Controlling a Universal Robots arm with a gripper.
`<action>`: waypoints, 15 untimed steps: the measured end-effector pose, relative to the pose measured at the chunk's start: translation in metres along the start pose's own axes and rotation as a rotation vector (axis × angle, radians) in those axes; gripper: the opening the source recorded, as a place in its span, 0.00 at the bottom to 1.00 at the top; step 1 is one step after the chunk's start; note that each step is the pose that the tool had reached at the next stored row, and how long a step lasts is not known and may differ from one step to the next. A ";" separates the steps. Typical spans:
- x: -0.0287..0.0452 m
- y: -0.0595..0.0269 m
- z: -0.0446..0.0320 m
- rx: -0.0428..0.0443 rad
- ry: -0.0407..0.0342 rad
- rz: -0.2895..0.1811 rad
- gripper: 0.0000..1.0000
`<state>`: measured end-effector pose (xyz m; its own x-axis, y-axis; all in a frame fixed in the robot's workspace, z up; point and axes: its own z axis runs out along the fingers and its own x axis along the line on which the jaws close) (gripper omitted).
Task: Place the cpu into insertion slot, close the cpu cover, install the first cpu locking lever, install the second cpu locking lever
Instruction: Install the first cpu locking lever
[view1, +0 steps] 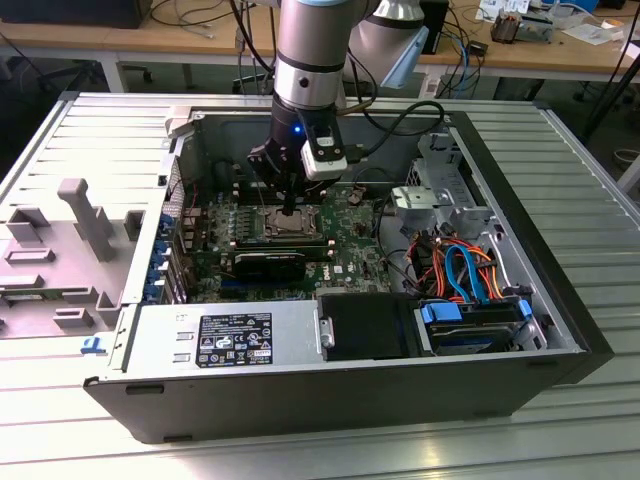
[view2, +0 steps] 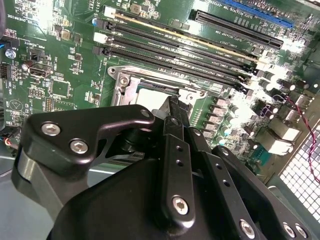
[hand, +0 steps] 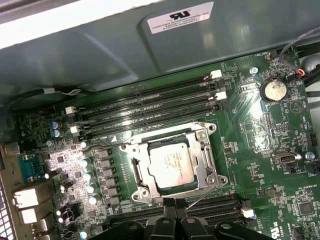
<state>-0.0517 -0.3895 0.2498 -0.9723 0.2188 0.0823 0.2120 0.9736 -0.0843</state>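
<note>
Gripper (view1: 289, 207) down over the socket (hand: 131, 156), fingers pressed together, holding nothing. The chip (hand: 171, 165) lies seated, cover (hand: 209, 161) flat around it — a thin lever (hand: 202, 198) looks loose. Risk: fingertips slip off it, scraping the board (hand: 260, 155). Memory slots (hand: 150, 107) crowd close.

An open computer case (view1: 520, 290) lies on a slatted metal table (view1: 590, 190). Along the case's near edge sits a grey power supply (view1: 225, 340), with a black drive bay (view1: 365, 327) beside it toward the exterior view's right. Orange and blue cables (view1: 462, 265) bunch near the case's right wall. On the green motherboard (hand: 260, 150), long black memory slots (hand: 145, 107) run parallel, with a round coin battery (hand: 274, 90) near one corner.
</note>
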 end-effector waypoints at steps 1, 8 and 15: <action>0.0000 0.0000 0.0000 0.0001 -0.0001 -0.001 0.11; 0.0000 0.0000 0.0000 0.0013 -0.0014 -0.017 0.11; 0.0000 0.0000 0.0000 0.0035 -0.0036 -0.042 0.11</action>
<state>-0.0517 -0.3895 0.2498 -0.9807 0.1774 0.0823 0.1706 0.9817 -0.0843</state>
